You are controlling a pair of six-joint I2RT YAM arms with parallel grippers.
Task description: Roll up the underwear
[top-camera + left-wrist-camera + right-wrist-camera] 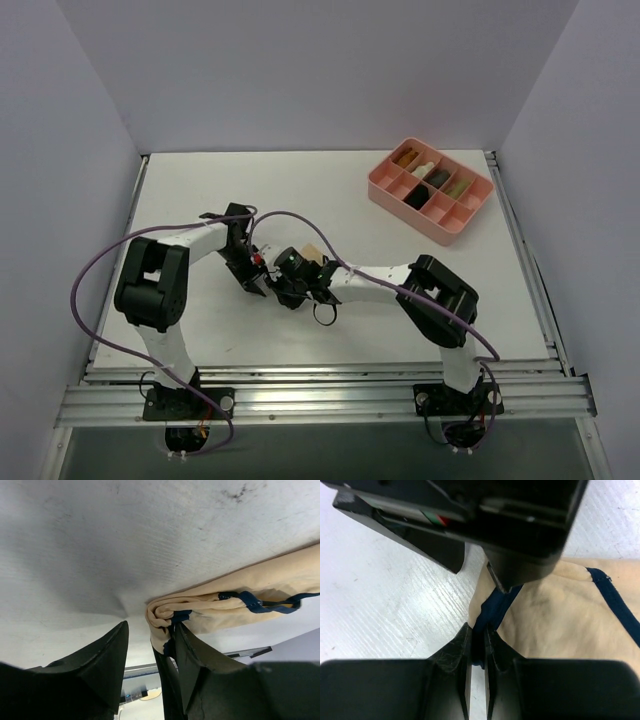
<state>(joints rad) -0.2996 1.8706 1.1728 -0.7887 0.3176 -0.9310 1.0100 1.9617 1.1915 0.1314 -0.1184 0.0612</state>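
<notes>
The underwear (313,251) is a tan cloth with dark trim, lying on the white table between the two arms. In the left wrist view its bunched end (165,611) sits by my left gripper (150,625), whose fingers stand apart; the right-hand finger (200,665) touches the cloth. My left gripper (262,272) is open. My right gripper (285,280) meets it from the right. In the right wrist view my right gripper (478,630) is shut on the dark trim at the edge of the underwear (555,615), and the left gripper's body fills the top.
A pink divided tray (400,212) with dark and cream rolled cloths stands at the back right. Purple cables loop over both arms. Aluminium rails run along the table's near edge (320,385) and right side.
</notes>
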